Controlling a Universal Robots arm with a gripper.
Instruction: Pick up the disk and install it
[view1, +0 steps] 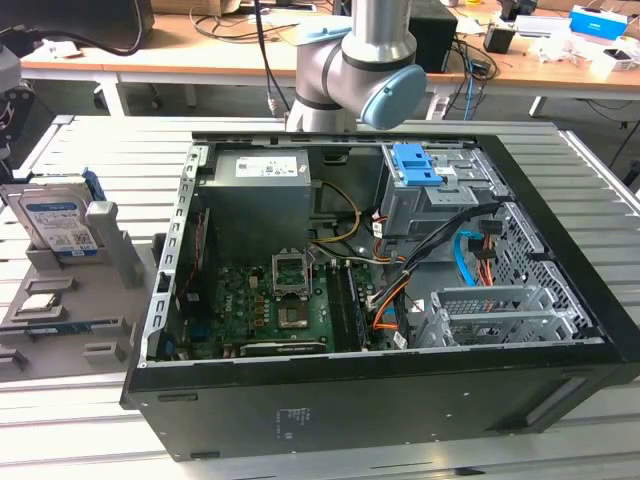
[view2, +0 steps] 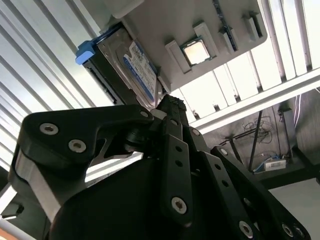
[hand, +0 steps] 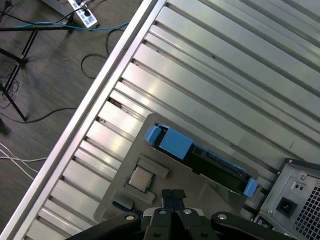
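Slatted metal table (view1: 120, 140) — disk (view1: 58, 225) standing in grey holder (view1: 112, 250); desks (view1: 200, 55) behind.

Under me is a big table (view1: 90, 440) made of long silver metal slats — bright light shines off them in stripes. Behind it stands a long wooden desk (view1: 200, 55) with a blue and white box (view1: 597, 22) on top. Past the table's edge, in the first wrist view, I see a dark grey floor (hand: 45, 85) — a blue cable (hand: 107, 26) and a white power strip (hand: 82, 14) lie on it.
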